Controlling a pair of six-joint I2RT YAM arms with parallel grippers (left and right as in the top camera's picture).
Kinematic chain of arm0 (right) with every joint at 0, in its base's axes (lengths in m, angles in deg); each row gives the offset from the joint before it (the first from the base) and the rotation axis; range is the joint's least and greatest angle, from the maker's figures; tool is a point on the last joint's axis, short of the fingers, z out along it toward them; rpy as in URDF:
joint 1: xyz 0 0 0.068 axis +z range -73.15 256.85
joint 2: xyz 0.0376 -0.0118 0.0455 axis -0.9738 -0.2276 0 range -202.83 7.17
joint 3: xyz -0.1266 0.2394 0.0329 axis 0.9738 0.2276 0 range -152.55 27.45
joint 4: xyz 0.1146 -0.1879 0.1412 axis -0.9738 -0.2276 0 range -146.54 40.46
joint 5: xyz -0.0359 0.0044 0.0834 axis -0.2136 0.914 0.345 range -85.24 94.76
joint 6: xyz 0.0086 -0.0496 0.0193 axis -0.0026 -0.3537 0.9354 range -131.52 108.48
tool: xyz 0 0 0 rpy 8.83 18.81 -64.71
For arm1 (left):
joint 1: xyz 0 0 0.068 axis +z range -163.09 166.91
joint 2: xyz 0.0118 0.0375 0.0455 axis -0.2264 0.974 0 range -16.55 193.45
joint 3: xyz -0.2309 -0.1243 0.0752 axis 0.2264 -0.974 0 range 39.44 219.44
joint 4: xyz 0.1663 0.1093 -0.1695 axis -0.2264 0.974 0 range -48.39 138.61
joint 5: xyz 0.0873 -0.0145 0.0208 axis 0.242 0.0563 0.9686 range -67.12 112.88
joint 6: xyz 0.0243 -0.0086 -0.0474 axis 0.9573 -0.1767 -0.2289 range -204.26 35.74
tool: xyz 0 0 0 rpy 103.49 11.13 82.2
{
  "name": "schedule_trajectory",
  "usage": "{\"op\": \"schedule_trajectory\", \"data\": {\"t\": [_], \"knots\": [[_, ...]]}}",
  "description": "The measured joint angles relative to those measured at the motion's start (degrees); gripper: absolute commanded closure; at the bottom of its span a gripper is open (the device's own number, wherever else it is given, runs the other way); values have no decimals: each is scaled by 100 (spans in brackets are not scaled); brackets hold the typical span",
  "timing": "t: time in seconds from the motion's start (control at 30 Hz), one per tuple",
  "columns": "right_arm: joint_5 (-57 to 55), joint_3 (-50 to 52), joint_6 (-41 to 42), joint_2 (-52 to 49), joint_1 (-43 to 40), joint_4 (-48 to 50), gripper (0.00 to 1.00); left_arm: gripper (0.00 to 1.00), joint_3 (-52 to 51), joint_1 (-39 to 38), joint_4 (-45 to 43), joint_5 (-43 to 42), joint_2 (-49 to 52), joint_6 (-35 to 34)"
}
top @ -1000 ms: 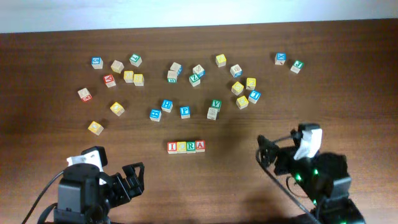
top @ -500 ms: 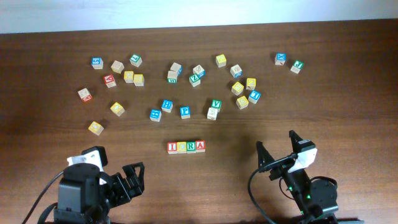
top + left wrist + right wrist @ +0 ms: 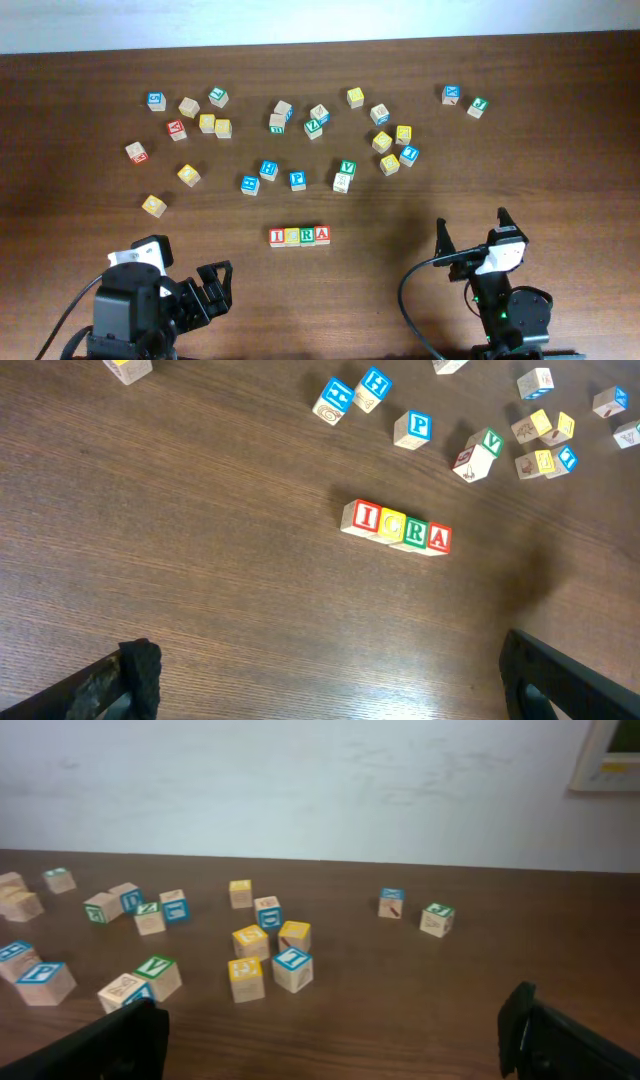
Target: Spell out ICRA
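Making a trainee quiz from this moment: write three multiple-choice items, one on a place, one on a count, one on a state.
1. Where is the ICRA row? A) table's far edge B) near the arms, apart from the loose cubes C) in a pincer
2. Cubes in it? A) three B) four C) six
3. The right pincer is: A) open, empty B) shut on a cube C) shut, empty

B: it sits alone near both arms. B: I, C, R, A side by side. A: fingers spread, nothing between.
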Motion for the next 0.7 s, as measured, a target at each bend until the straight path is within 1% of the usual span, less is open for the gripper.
{"op": "schedule_trajectory", "data": {"t": [0.7], "knots": [[-120, 0, -2, 0, 0, -15, 2, 1, 0, 0, 0, 0, 0, 0]]}}
